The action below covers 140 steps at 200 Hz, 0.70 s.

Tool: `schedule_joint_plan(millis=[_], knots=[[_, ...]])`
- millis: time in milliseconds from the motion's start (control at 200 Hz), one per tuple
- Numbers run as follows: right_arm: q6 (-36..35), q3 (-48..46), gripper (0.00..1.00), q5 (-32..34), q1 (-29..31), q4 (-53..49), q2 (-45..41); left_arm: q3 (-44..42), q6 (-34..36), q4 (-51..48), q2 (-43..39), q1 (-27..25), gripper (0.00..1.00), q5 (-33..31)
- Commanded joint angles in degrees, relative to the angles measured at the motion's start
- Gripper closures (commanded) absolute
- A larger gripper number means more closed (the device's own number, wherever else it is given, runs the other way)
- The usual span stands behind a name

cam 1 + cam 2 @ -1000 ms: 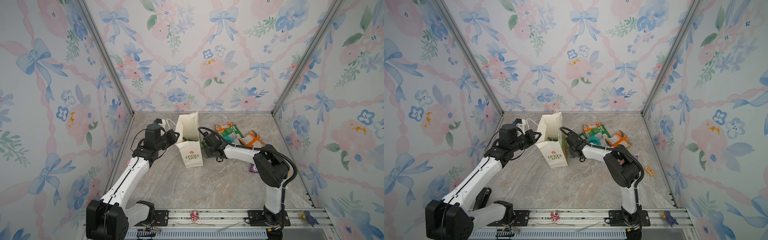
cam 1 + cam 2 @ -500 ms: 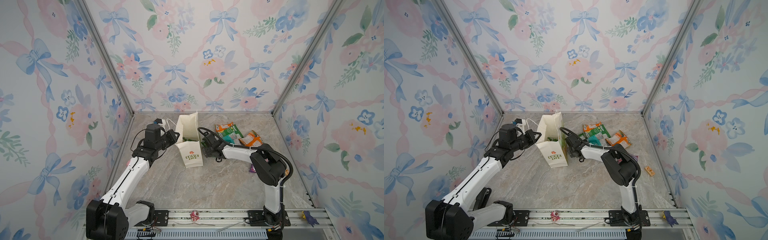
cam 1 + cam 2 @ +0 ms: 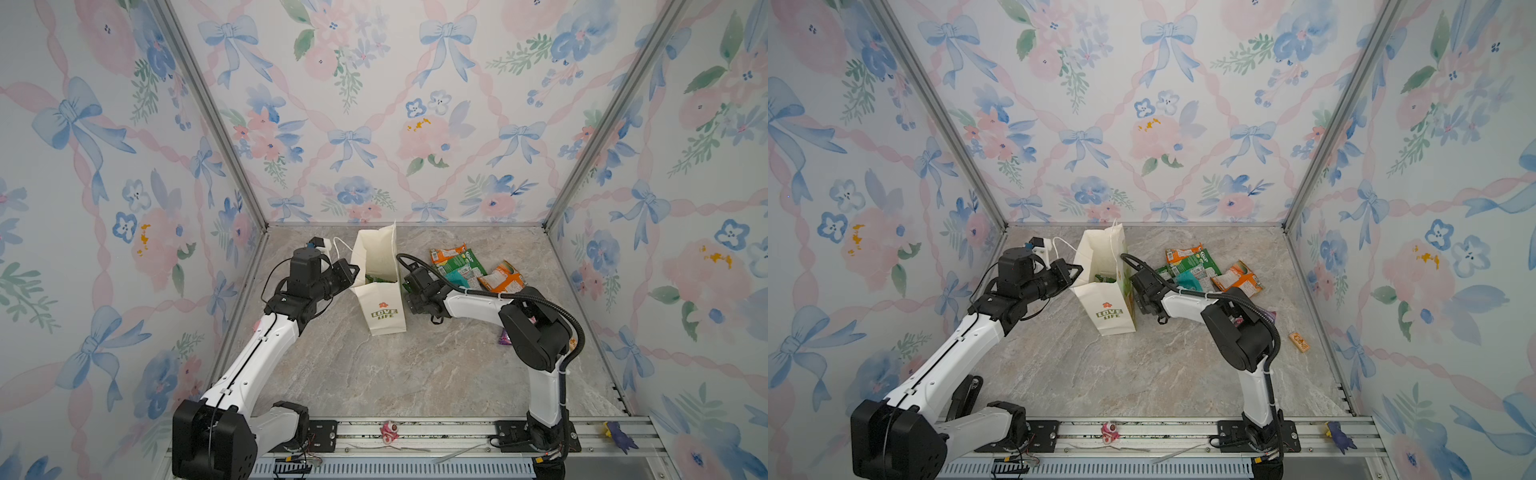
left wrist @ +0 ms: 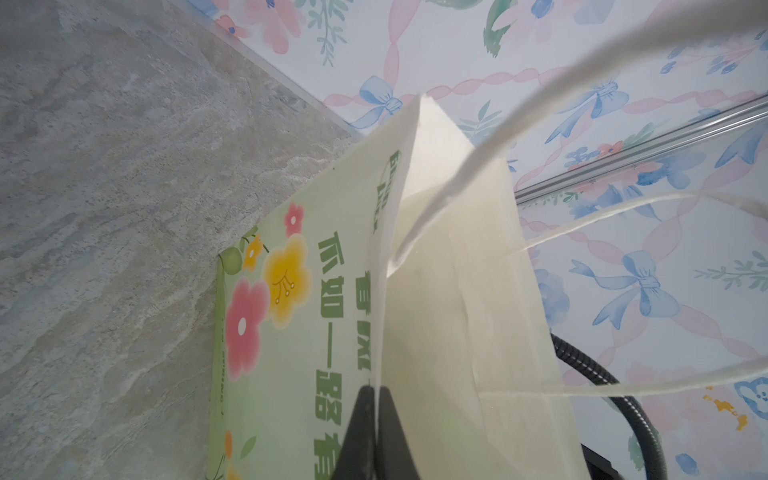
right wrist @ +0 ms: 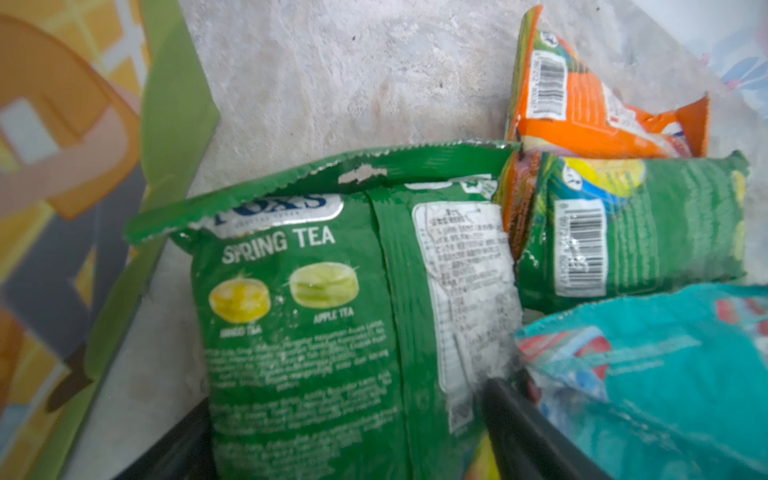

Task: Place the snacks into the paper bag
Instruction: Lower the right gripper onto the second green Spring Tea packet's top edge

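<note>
From where I stand the job looks barely started. Only a bit of green (image 3: 374, 277), probably one packet, shows inside the upright paper bag (image 3: 384, 316). The left gripper (image 4: 376, 399) is pinched shut on the bag's rim, holding the mouth open. The right gripper (image 5: 345, 436) sits low on the table just beside the bag, jaws spread wide either side of a green Spring Tea packet (image 5: 324, 311); whether they press it yet I cannot tell. Behind it lie an orange packet (image 5: 582, 116), a smaller green packet (image 5: 636, 232) and a teal packet (image 5: 665, 374). A purple packet (image 3: 504, 337) peeks from under the right arm, so most snacks remain outside.
</note>
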Motion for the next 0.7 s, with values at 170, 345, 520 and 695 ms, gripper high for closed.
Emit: schedule_joint_plan(millis=[170,345,520,695], knots=[[2.0,-0.46,0.3,-4.15,-1.87,-1.42,1.48,-0.31,0.72,-0.74,0.17,0.39,1.0,0.6],[2.65,-0.96,0.38,-5.26,-2.43,-1.34,0.71,-0.3,0.59,-0.76,0.39,0.38,1.0,0.69],[3.8,-2.1,0.47,-8.07,-3.54,-0.33,-1.12,-0.39,0.63,-0.76,0.27,0.36,1.0,0.61],[4.27,-2.82,0.53,-10.15,-4.43,-0.02,-2.77,-0.48,0.57,-0.76,0.32,0.36,1.0,0.69]])
